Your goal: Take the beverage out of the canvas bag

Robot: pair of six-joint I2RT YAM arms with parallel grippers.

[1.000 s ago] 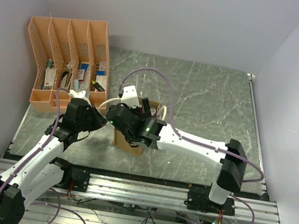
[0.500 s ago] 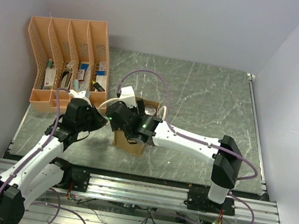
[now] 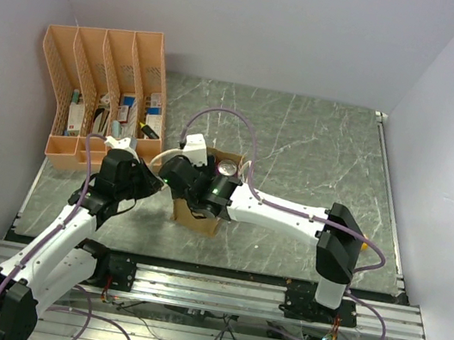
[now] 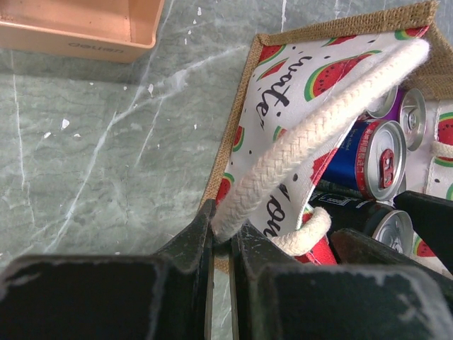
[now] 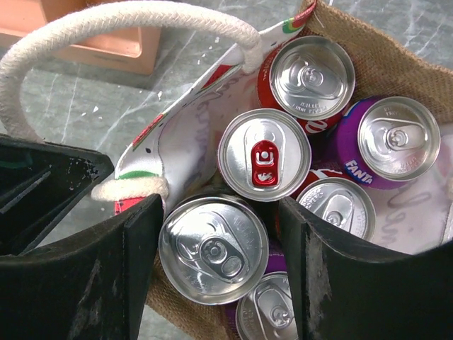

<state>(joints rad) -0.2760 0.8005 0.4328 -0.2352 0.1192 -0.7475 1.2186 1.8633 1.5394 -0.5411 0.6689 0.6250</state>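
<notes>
The canvas bag (image 3: 199,214) stands on the table near the front, and its watermelon-print lining (image 4: 283,92) shows in the left wrist view. It holds several beverage cans. My left gripper (image 4: 221,234) is shut on one cream rope handle (image 4: 311,134) at the bag's left rim and holds that side pulled open. My right gripper (image 5: 216,255) is open above the bag's mouth, its fingers (image 5: 134,283) standing on either side of a silver-topped can (image 5: 214,248). Beside that can are a red-tabbed can (image 5: 263,164), a red can (image 5: 311,76) and a purple Fanta can (image 5: 396,138).
An orange slotted file rack (image 3: 105,93) with small items stands at the back left, close behind the bag; its corner shows in the right wrist view (image 5: 106,49). The second rope handle (image 5: 120,21) is at the bag's right side. White walls enclose the table.
My right gripper has shifted left and lowered over the bag's mouth, uncovering a can top at the bag's far side. The left arm has stayed still on the handle.
</notes>
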